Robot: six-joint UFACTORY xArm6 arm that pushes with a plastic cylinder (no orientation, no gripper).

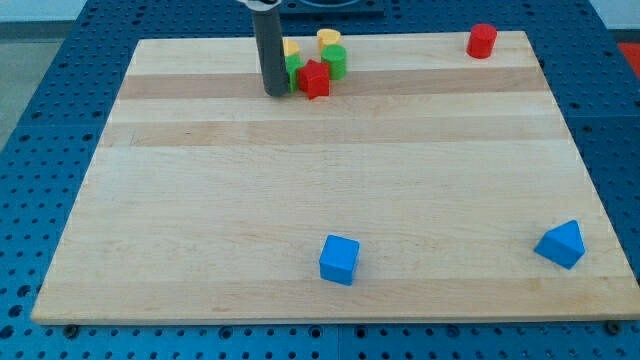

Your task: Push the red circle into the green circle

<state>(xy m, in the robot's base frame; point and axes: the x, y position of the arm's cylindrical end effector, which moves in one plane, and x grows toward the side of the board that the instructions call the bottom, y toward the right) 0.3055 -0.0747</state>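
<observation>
Claw: none showing; my tip [275, 93] is resting at the top cluster, holding nothing.
Red circle [482, 40]: sitting top right, far from green circle [334, 61].
Risk: I am judging the long push may slip it off the desk [300, 200].

Our rod [271, 50] is cut off by the view's top edge, so we cannot see its upper part or the arm above it. It stands in front of a green block [294, 73] near the bench's top edge and hides that block's left part; its shape cannot be told. A yellow block [290, 48] behind the rod shows only a sliver, shape unclear. My tip [275, 94] may touch the green block; we cannot tell. The bench [300, 180] loses its bottom-right corner at the view's right edge.
</observation>
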